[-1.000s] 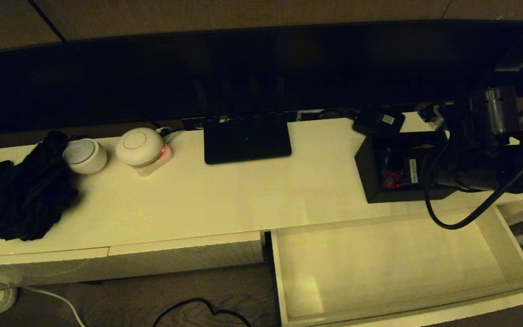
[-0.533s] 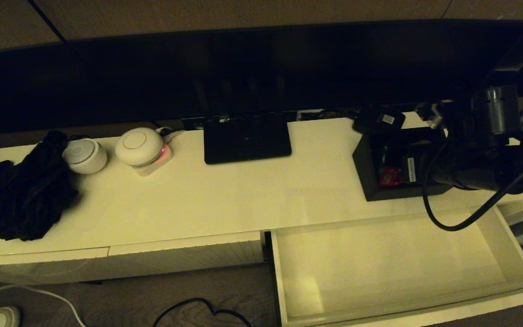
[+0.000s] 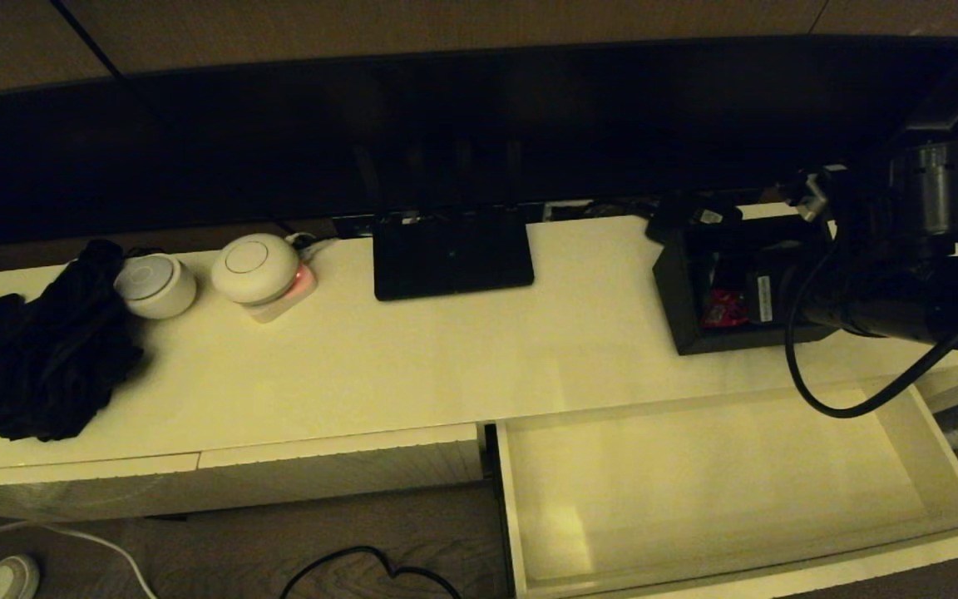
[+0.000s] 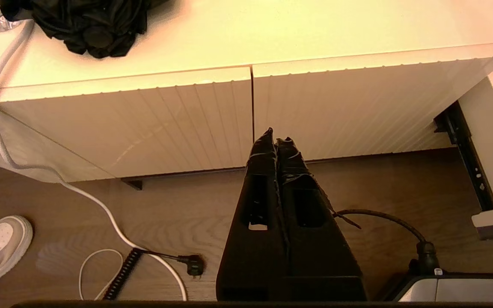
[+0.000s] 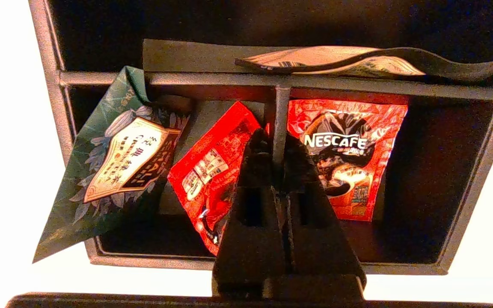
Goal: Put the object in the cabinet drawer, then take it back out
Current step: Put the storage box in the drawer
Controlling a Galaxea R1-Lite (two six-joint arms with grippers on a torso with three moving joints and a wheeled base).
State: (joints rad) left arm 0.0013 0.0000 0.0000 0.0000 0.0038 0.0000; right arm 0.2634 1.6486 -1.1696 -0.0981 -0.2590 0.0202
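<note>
Since the earlier frame the organiser box (image 3: pixel 699 308) shifted slightly toward the frame's upper right, its divider pinched by the right gripper (image 5: pixel 272 147), so the empty drawer (image 3: pixel 720 487) still waits.

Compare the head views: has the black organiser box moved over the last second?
Yes. The black organiser box, gripped by the right gripper on a divider, has shifted back from the open drawer, toward the small black device.
</note>
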